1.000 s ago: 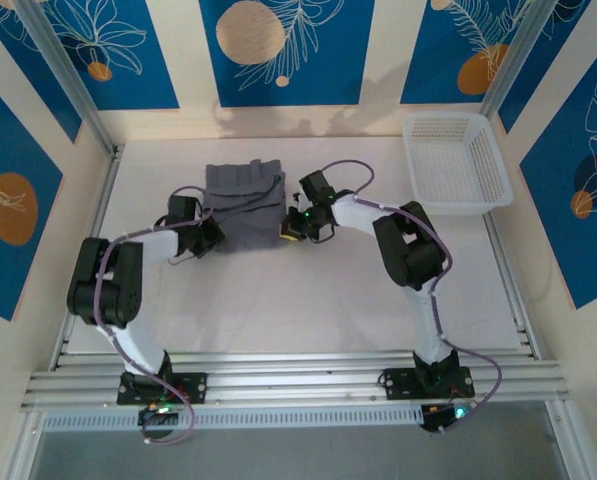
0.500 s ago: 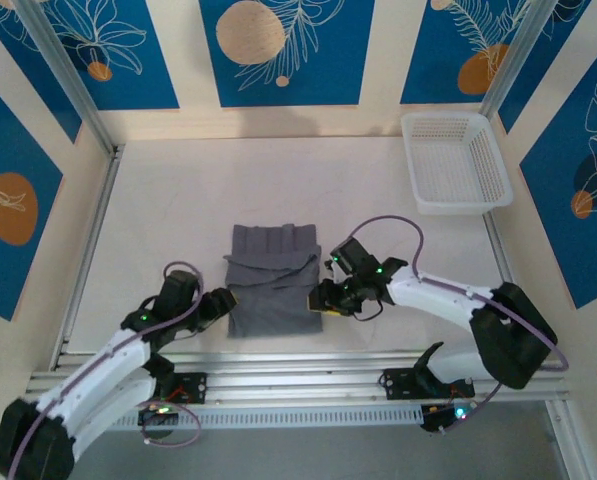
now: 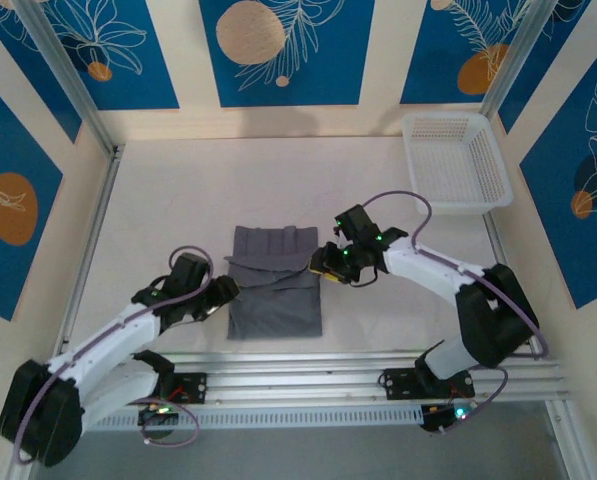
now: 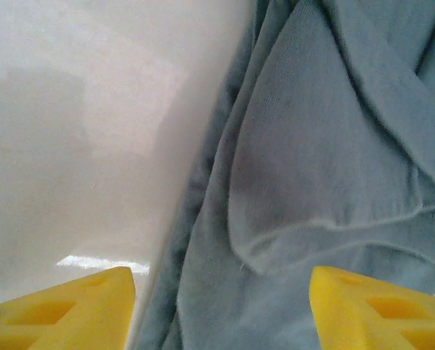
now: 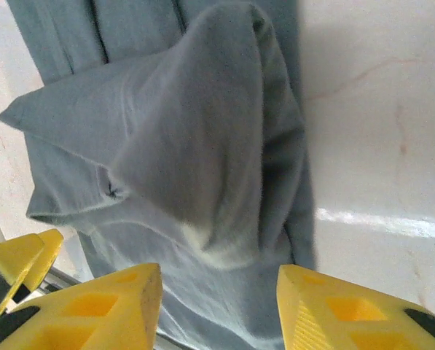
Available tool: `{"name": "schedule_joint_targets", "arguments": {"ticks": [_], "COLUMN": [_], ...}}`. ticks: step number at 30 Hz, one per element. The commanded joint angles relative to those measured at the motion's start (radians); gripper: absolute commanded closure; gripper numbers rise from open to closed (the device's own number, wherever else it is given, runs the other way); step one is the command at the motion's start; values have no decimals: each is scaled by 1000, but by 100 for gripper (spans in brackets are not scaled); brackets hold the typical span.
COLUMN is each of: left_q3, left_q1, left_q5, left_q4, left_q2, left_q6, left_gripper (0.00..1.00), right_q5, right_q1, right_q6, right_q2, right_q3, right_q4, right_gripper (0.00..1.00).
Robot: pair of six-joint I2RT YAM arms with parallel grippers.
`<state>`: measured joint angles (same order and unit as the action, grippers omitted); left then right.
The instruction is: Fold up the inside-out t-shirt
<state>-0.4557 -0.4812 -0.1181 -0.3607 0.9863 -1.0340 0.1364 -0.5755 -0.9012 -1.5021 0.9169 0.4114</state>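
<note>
The white table [image 3: 178,200] fills the workspace, framed by aluminium rails and blue-patterned wall panels. Both arms reach inward across it: the left arm [image 3: 108,345] lies low along the near-left side and the right arm [image 3: 448,285] bends in from the near-right. Between their ends, on the near-centre part of the table, lies the inside-out t-shirt [image 3: 275,290], a dark grey cloth gathered into a rough rectangle of several layers, with ridged pleats along its far edge and a loose flap lying diagonally across its upper half. The white basket [image 3: 453,207] sits at the far-right corner, well apart from the shirt. The left gripper [image 3: 223,293] sits just beside the shirt's left edge; the left wrist view shows its yellow fingers [image 4: 79,306] spread wide, nothing pinched between them, with the cloth's wrinkled edge and bare table beyond. The right gripper [image 3: 323,270] sits just beside the shirt's right edge; the right wrist view shows its jaws parted too, holding nothing, facing a raised pointed fold of grey fabric.
</note>
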Motion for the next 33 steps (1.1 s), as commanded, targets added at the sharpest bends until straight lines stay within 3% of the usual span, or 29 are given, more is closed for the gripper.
{"name": "schedule_joint_targets", "arguments": {"ticks": [1, 5, 9, 12, 17, 23, 28, 31, 33], "left_q3": [-78, -94, -115, -137, -165, -285, -424, -526, -583], "left_q1": [-10, -10, -11, -10, -11, 29, 90, 126, 142], "left_q5": [35, 15, 23, 32, 42, 84, 103, 87, 48], "left_q4": [74, 155, 177, 162, 148, 183, 274, 309, 350], "left_q2": [97, 191, 242, 261, 271, 396, 583, 716, 781], "left_q6": [38, 11, 4, 11, 9, 19, 35, 60, 76], "left_gripper": [39, 45, 66, 78, 84, 82, 67, 61, 50], "right_q5": [59, 61, 65, 60, 63, 94, 99, 88, 97], "right_q1": [-6, -15, -15, -17, -3, 88, 163, 206, 233], "right_q6": [-7, -12, -19, -22, -35, -26, 9, 35, 65], "right_q2": [-73, -116, -126, -125, -123, -209, -346, -415, -460], "right_q3": [61, 112, 132, 135, 131, 199, 334, 409, 473], "right_q4": [-30, -25, -22, -15, -9, -28, -16, -14, 14], "right_gripper": [61, 77, 90, 92, 94, 96, 94, 80, 69]}}
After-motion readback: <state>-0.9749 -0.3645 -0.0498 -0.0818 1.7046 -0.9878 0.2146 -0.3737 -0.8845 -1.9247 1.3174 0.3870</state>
